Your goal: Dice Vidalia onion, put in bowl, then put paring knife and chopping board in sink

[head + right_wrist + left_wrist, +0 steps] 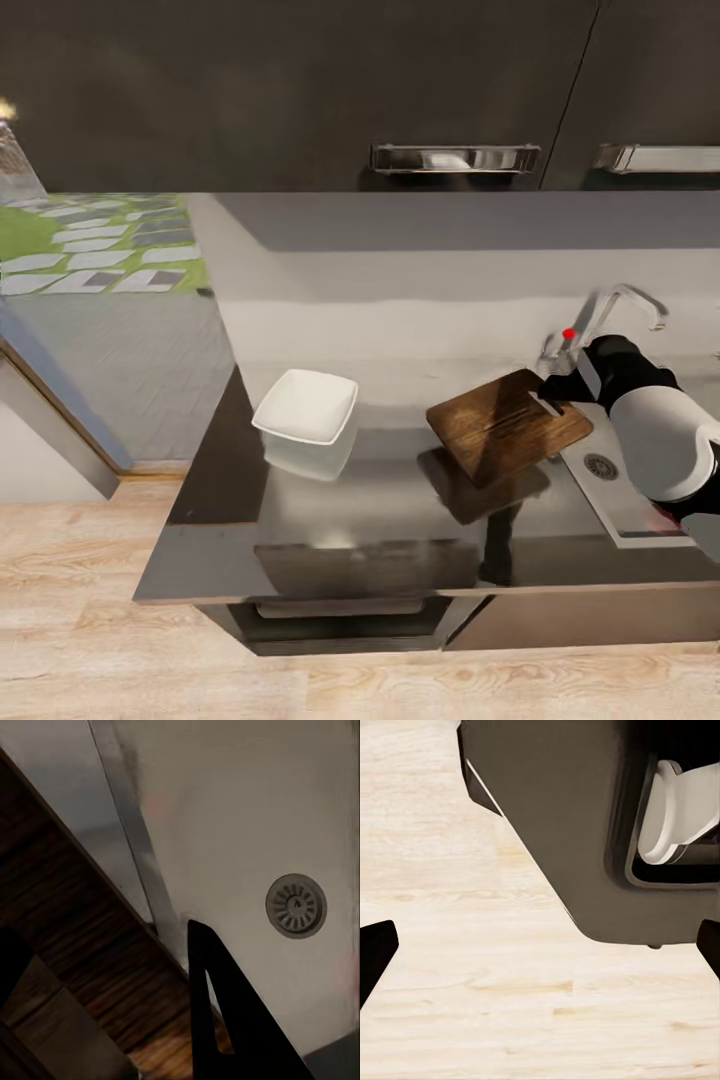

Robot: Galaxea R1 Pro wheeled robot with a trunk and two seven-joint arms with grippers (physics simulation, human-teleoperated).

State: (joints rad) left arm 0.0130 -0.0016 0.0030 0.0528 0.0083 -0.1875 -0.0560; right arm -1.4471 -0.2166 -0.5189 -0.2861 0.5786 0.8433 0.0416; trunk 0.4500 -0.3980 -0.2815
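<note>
While your right pincer [556, 392] grips the far right edge of the chopping board [505, 424], the board hangs tilted above the desk [220, 470], its right end just over the sink's left rim. In the right wrist view, one dark finger [225, 1020] lies across the board's edge, with the sink [255, 832] and its round drain [296, 905] below. Judge the board transfer as under way, not finished: the board is not yet in the basin. The bowl [306, 406] sits near the desk's left edge, well apart from the board; its contents cannot be made out. A small red patch at the sink's near right corner may be the paring knife; you cannot confirm this. Your left pincer [540, 960] hangs spread and empty over the floor [472, 1005].
</note>
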